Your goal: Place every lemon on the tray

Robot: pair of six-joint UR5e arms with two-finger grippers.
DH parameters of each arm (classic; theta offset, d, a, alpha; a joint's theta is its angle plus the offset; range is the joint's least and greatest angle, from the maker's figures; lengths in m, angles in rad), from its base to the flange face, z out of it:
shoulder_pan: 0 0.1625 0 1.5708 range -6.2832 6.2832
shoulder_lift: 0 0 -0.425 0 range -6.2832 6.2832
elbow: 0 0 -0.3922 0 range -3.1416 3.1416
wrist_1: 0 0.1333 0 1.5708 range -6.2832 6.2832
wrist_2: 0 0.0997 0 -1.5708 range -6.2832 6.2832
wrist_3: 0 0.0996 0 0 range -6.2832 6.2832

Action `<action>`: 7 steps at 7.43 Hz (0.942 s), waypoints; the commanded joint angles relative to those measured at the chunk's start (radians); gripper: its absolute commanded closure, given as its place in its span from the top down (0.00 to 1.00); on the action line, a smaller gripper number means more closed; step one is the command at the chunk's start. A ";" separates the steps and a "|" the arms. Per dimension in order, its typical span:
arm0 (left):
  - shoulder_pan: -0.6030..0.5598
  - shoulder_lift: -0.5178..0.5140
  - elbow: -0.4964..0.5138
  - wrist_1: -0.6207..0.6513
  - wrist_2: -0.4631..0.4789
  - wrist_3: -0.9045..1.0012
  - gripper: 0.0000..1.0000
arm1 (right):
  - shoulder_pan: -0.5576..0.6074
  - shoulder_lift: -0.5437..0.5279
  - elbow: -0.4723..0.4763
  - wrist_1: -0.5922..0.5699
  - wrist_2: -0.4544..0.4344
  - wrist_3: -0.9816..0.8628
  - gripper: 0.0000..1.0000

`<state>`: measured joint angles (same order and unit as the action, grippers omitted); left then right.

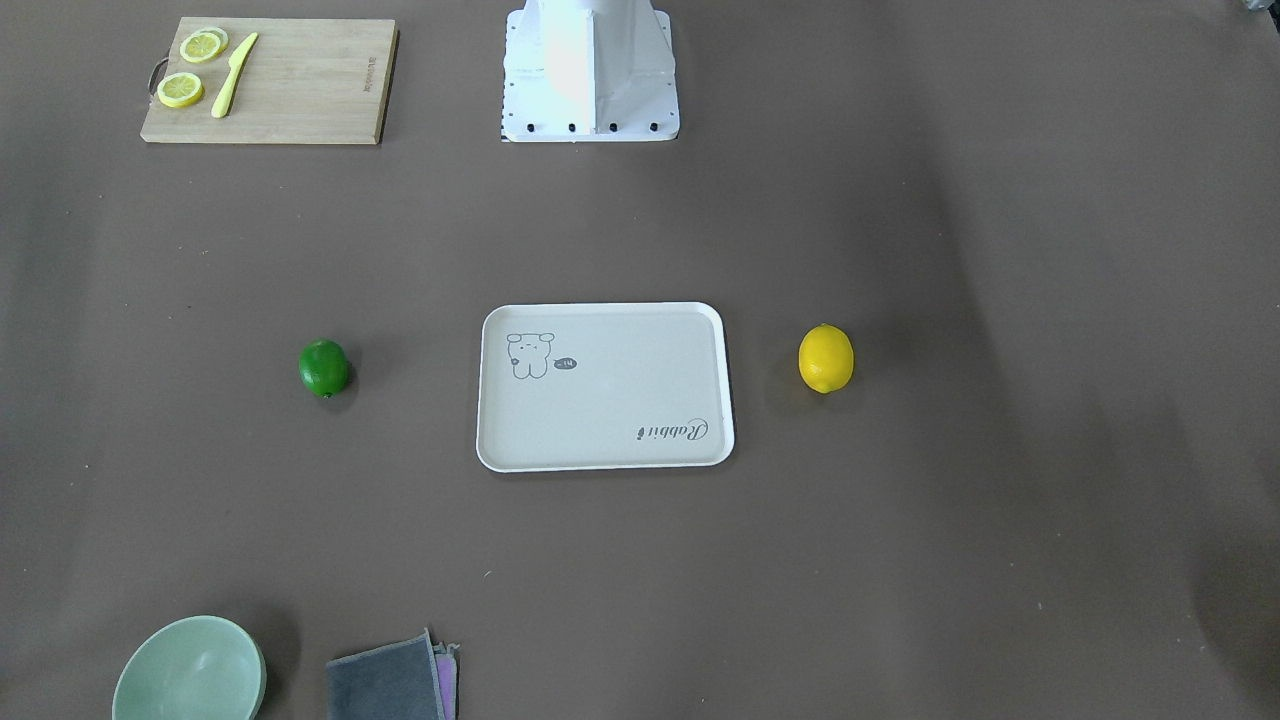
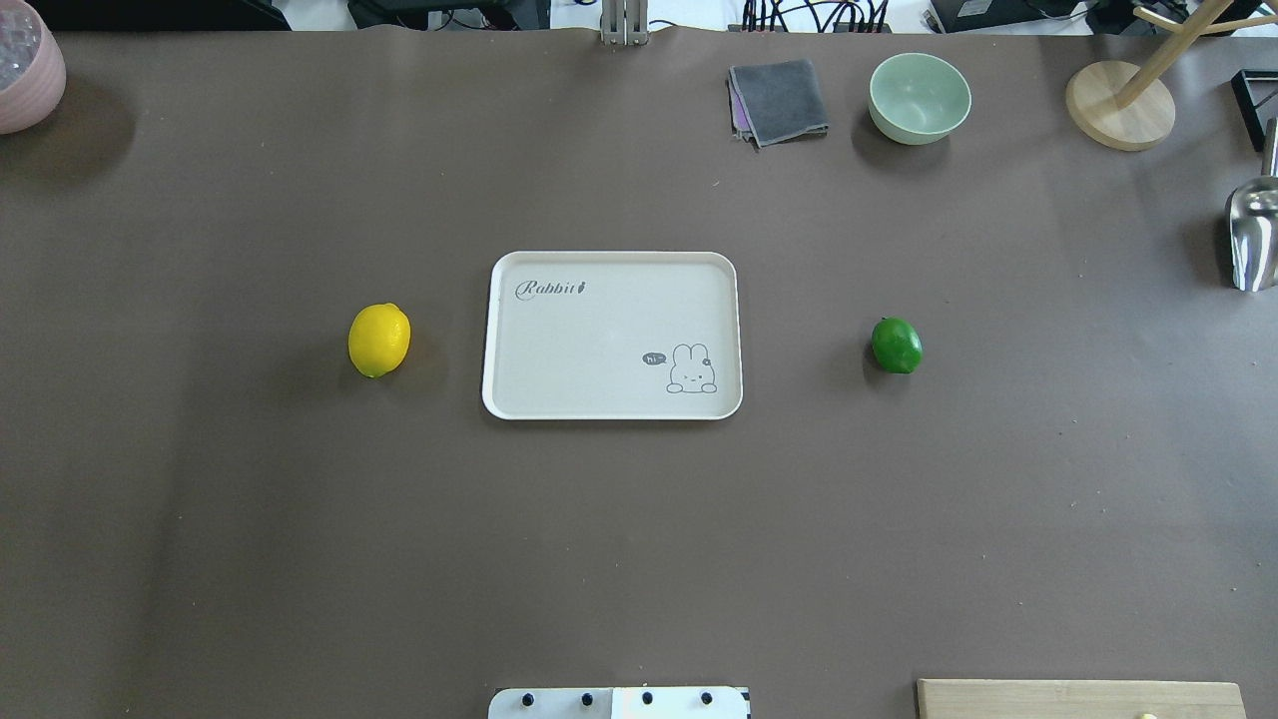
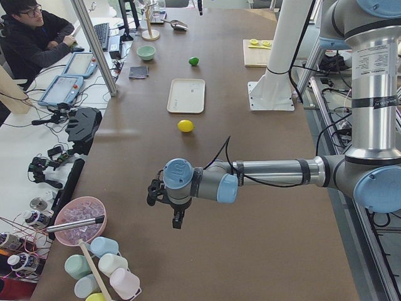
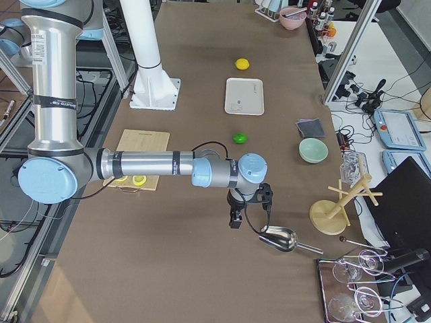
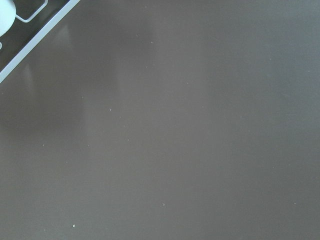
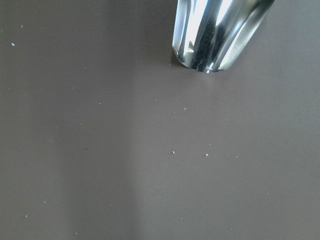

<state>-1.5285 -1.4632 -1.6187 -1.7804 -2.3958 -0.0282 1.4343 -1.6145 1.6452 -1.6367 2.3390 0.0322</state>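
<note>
Two lemons, neither yet on the tray. The yellow lemon (image 2: 379,340) lies on the bench (image 2: 639,559) to the robot's left of the tray (image 2: 599,340). The green lemon (image 2: 896,345) lies to its right. Each sits apart from the rim, with bare bench between.

The left gripper (image 3: 178,222) hangs over the bench's left end. The right gripper (image 4: 235,221) hangs over the right end, just beside a metal scoop (image 4: 279,237). Whether either is spread or pressed together cannot be told from these side views.

Step in hand: the first reach. Each arm is best sent to the lemon on its own side, closing across the oval's short waist (the nubbed ends offer little to pinch). Both skins look smooth, the green one glossy, so a shallow grip may slip.

The tray is matte off-white and flat-floored, with rounded corners and a low raised rim. Release low and near the middle, since an oval fruit may roll.
</note>
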 commanded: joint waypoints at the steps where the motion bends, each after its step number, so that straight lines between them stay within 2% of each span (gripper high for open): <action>1: 0.008 -0.008 0.017 0.009 0.001 -0.010 0.98 | 0.000 0.002 0.007 0.001 0.005 0.000 1.00; 2: 0.007 -0.003 0.020 0.000 -0.009 -0.015 0.98 | -0.015 0.008 0.010 0.001 0.005 0.000 1.00; 4: 0.007 0.004 -0.068 -0.007 -0.010 -0.009 0.98 | -0.058 0.024 0.013 0.001 0.003 0.000 1.00; 7: 0.036 -0.008 -0.066 -0.047 -0.017 -0.051 0.98 | -0.095 0.039 0.030 0.001 0.011 0.002 1.00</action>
<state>-1.5140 -1.4612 -1.6822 -1.8243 -2.4077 -0.0535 1.3607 -1.5805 1.6665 -1.6352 2.3458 0.0332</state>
